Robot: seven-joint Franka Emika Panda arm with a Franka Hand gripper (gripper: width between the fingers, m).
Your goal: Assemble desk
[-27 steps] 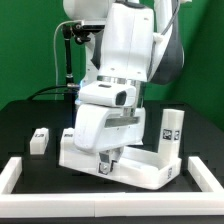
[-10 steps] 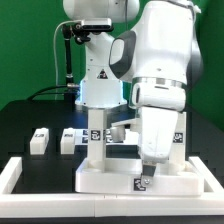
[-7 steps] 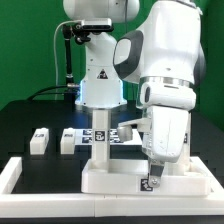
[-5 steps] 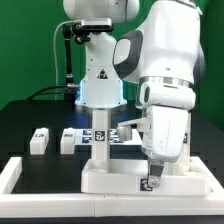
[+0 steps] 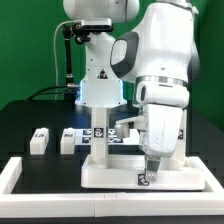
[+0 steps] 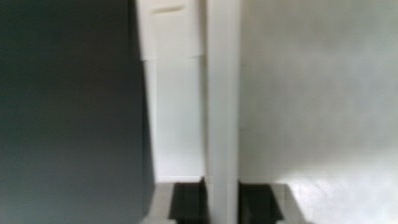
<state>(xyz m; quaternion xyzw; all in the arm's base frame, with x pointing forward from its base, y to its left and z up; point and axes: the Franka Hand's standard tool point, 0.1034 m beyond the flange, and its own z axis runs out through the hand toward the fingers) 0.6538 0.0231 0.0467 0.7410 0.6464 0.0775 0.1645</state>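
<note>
On table (image 5: 20,115): 1 desk top (image 5: 110,178), 4 legs (image 5: 40,140) (image 5: 69,141) (image 5: 98,135) vis.; gripper (image 5: 150,172) pinches desk top rim.

In the exterior view the arm's bulky wrist hides the rear of the desk top (image 5: 110,178) from its middle toward three o'clock. The fingertips of the gripper (image 5: 150,168) stand out against the white rim. The tag on the small leg (image 5: 40,140) at nine o'clock is too small to read. The wrist view is dark grey on the left and a white blur on the right, cropped at every edge.
</note>
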